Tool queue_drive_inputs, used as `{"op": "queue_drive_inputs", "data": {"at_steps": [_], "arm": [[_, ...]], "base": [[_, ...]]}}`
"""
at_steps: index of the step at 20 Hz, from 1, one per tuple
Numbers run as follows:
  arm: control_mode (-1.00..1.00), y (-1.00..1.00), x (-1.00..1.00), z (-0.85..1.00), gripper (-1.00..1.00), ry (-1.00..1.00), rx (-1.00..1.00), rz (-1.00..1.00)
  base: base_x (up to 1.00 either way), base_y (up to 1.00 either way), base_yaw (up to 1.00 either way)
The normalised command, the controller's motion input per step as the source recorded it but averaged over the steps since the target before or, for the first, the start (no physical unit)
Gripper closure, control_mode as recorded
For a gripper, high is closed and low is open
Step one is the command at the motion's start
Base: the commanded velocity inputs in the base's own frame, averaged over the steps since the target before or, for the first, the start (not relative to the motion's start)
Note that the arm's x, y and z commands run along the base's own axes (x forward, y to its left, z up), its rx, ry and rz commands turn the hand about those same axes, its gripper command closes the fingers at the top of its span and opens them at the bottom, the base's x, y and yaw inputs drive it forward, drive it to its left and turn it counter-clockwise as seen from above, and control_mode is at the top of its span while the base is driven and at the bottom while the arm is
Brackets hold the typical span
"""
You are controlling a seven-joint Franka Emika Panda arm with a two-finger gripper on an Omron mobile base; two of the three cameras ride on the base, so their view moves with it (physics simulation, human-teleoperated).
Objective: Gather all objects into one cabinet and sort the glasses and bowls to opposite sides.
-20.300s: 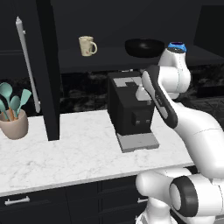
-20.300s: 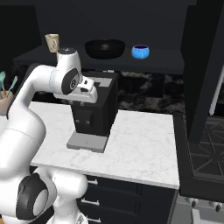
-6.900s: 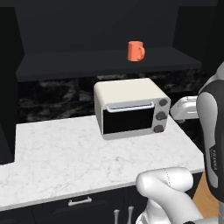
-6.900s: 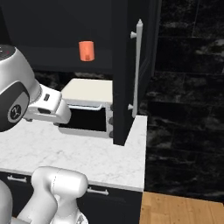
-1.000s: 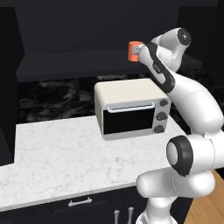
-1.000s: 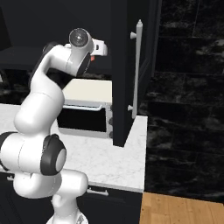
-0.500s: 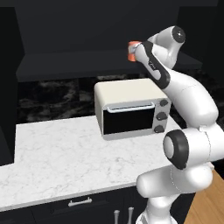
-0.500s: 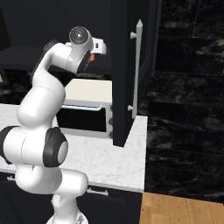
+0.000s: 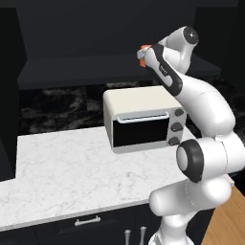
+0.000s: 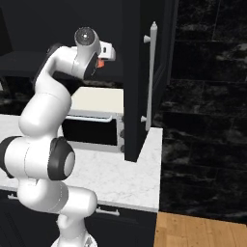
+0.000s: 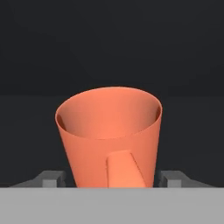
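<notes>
orange mug point(image 11: 109, 135) stood on the cabinet shelf point(image 9: 95, 67), at 12 o'clock above the toaster oven point(image 9: 143, 122). gripper point(image 11: 109, 177) straddled it, jaws apart, not yet clamped. a sound grasp probably needed centred, level closing.

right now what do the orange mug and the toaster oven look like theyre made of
Orange mug: looks like glazed ceramic or plastic; plain, smooth, evenly coloured wall with a thin rim and soft shading, so either could fit.
Toaster oven: cream casing that looks like painted metal, a dark glassy door and a pale bar handle.
</notes>
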Motion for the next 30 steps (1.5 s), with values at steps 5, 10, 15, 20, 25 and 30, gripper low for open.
{"op": "queue_drive_inputs", "data": {"at_steps": [5, 10, 15, 20, 25, 30], "arm": [[-1.00, 0.00, 0.00, 0.00, 1.00, 0.00, 0.00, 0.00], [-1.00, 0.00, 0.00, 0.00, 1.00, 0.00, 0.00, 0.00], [-1.00, 0.00, -0.54, 0.01, 1.00, -0.01, 0.00, 0.00], [-1.00, 0.00, -0.77, 0.09, 1.00, -0.02, 0.00, 0.00], [-1.00, 0.00, -0.74, 0.09, 1.00, -0.01, 0.00, 0.00], [-1.00, 0.00, -0.76, 0.16, 1.00, -0.03, 0.00, 0.00]], "base": [[0.00, 0.00, 0.00], [0.00, 0.00, 0.00], [0.00, 0.00, 0.00], [0.00, 0.00, 0.00], [0.00, 0.00, 0.00], [0.00, 0.00, 0.00]]}}
